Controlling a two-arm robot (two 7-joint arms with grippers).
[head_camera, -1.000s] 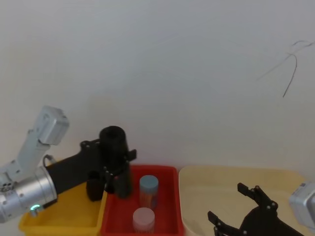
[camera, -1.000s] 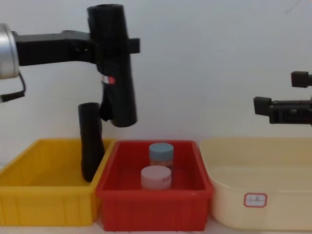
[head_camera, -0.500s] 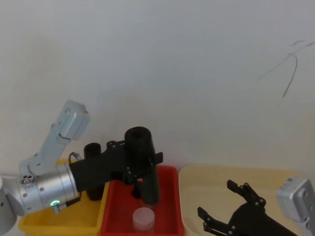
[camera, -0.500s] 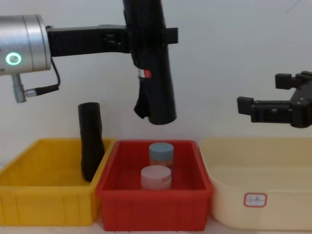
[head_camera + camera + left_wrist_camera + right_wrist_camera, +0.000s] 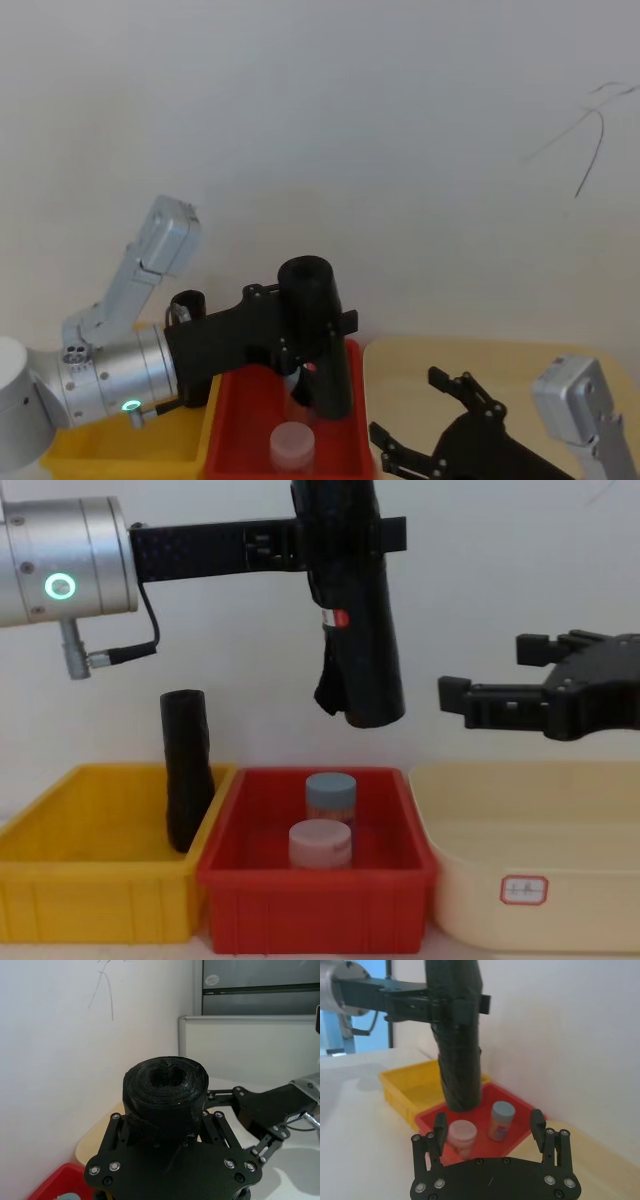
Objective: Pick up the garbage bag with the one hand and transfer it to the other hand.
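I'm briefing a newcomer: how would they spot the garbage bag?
Find the red bin, middle of three. Above it the left gripper holds the garbage bag, a thick black roll, nearly upright. Unlike the slimmer roll standing in the yellow bin, it carries a red-and-white label.

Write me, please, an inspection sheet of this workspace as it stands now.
Surface: white table, carrying the yellow bin, red bin and tub side by side.
Job's things: bag, roughly upright, held in the air above the red bin.
Clutter: slim roll leaning in the yellow bin; blue-lidded jar and pink-lidded jar in the red bin.
Grippers: left tool shut on the bag near its top; right tool open, beside the bag, apart from it.
Cables: short cable looped under the left wrist.
Surroundings: white wall with a thin scribble.
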